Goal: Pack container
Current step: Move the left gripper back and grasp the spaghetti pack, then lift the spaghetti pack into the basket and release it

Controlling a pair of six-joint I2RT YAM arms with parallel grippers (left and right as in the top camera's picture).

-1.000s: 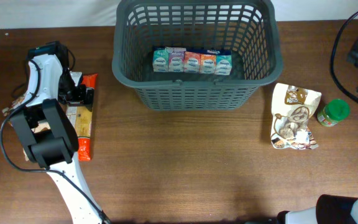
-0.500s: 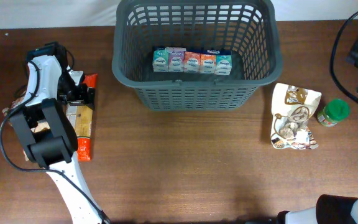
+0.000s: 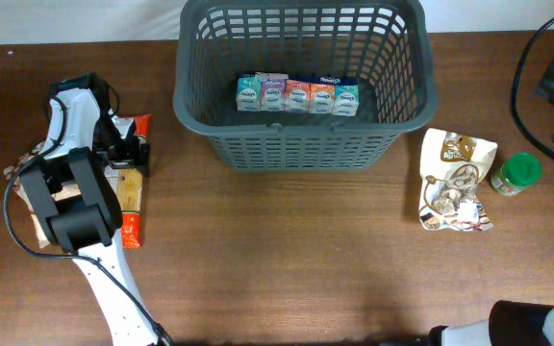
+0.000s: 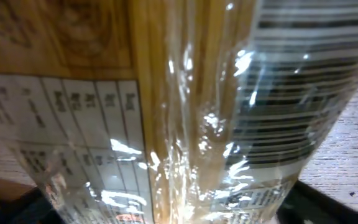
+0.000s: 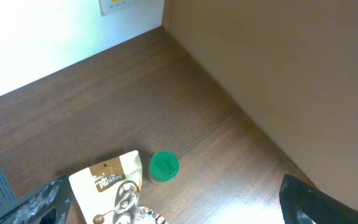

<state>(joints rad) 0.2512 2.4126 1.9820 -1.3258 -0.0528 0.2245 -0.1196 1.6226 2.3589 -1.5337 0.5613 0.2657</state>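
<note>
At nine o'clock, left claw point(image 3: 128, 151) over clear plastic spaghetti packet point(image 3: 131, 190), grip impossible to tell; right claw point(image 5: 176, 208) spread. Slick film could slip before reaching the dark grey lattice basket point(image 3: 301, 144) at twelve.

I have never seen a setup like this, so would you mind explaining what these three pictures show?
This is a robot with two arms at a wooden table, each ending in a two-fingered hand. One picture looks down from above; the other two come from cameras on the wrists. From above you see a grey basket holding a row of small cartons. The left hand is down at a clear spaghetti packet, which fills its wrist picture; whether it grips it I cannot tell. Right of the basket lie a snack bag and a green-lidded jar. The right hand, in its own wrist picture, is open and empty.
</note>
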